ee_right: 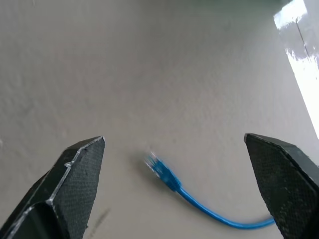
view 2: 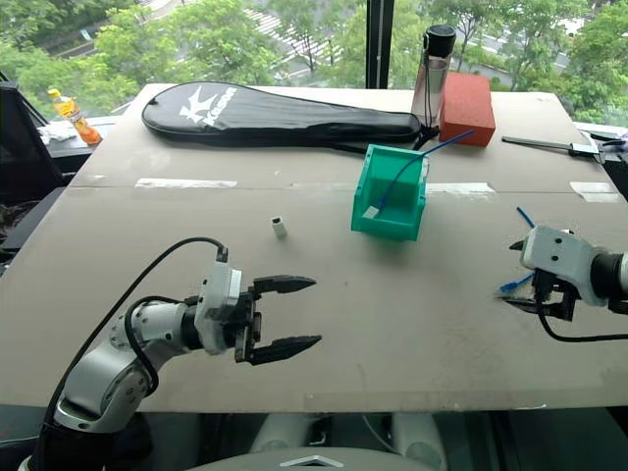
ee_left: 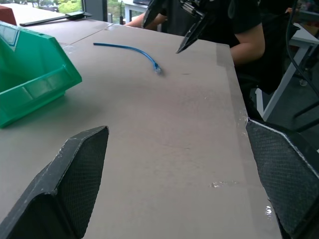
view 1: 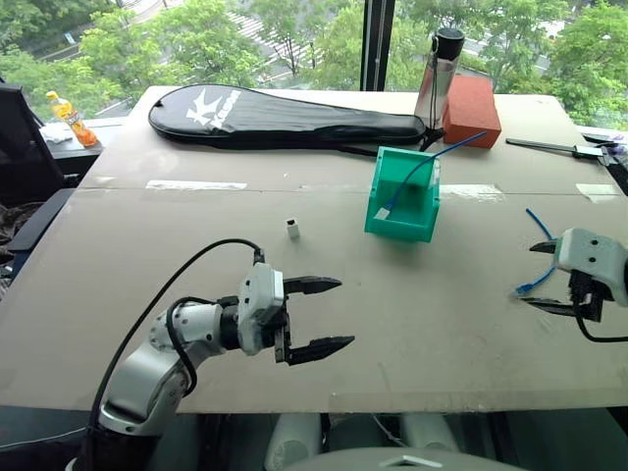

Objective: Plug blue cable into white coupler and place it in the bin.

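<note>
Blue cable, unmarked; "Kawasaki" racket case.

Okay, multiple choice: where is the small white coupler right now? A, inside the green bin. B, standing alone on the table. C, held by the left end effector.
B: the white coupler stands alone on the table, left of the bin, untouched.

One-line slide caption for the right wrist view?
Open right pincer poised above the curved bright-blue cable lying on the grey tabletop.
</note>
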### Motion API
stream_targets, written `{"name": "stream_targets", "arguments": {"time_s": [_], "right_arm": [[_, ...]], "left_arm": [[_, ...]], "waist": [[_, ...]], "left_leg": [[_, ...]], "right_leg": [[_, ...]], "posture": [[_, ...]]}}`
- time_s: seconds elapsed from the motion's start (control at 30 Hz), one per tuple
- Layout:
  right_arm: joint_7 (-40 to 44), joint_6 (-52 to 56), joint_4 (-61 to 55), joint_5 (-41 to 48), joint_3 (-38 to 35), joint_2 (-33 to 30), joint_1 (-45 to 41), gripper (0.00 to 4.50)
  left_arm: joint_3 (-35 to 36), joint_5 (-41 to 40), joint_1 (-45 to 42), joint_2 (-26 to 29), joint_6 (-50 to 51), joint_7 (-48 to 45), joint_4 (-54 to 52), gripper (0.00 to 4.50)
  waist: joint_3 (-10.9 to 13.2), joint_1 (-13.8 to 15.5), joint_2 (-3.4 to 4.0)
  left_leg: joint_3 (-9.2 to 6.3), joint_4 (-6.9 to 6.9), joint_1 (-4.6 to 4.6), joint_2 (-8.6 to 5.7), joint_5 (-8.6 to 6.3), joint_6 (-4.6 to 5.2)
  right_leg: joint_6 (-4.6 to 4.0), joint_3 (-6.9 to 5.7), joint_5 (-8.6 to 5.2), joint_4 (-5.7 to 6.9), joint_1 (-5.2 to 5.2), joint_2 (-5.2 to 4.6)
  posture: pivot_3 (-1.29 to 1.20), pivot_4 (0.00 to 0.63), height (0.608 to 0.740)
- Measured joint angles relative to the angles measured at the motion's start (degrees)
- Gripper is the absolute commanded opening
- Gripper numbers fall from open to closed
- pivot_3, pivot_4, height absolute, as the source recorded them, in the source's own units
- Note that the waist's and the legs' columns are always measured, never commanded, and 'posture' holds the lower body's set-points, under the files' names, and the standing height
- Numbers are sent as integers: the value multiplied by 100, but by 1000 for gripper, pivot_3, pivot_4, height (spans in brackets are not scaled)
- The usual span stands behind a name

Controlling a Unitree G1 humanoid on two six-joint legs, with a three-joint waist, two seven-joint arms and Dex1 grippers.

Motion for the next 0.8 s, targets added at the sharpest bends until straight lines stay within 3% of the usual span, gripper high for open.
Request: {"name": "stream_targets", "arguments": {"time_s": [0.1,0.33,0.63,0.67,0.73,0.8], "right_arm": [[346,-701,823,-531,668,58,-510,2334],[680,-1766,1969,-1275,1477,427,-1508,2334],[801,-2355,2878,-1730,1837,859,-2132,2334],[828,-2365,2913,-1758,1859,867,-2167,1909],[915,-2414,2964,-1801,1899,867,-2205,1571],[1036,-2458,2968,-1822,1936,867,-2205,672]], "left_arm": [[-83,55,-21,-37,-79,-26,7,4500],[-144,119,72,-44,-212,-42,33,4500],[-126,105,76,-37,-223,24,37,4500],[-126,97,53,-36,-184,53,37,4500],[-117,90,-27,-35,-130,99,32,4500],[-113,66,-106,-35,-70,130,21,4500]], "waist": [[2,-3,3],[10,-10,13],[10,2,17],[11,3,17],[10,5,16],[10,-2,16]], "left_leg": [[8,1,-1,-1,0,0],[12,6,4,-1,-1,2],[13,6,3,-1,-1,2],[13,6,3,-1,-1,2],[12,6,3,-1,-1,2],[13,7,3,-1,-1,2]], "right_leg": [[1,7,0,-1,-1,-1],[2,11,1,2,0,-2],[0,11,2,4,0,-3],[0,11,2,4,0,-3],[0,11,2,4,1,-3],[0,11,2,4,1,-4]], "posture": [[0,150,740],[0,150,740],[0,150,740],[0,150,740],[0,150,740],[0,150,740]]}}
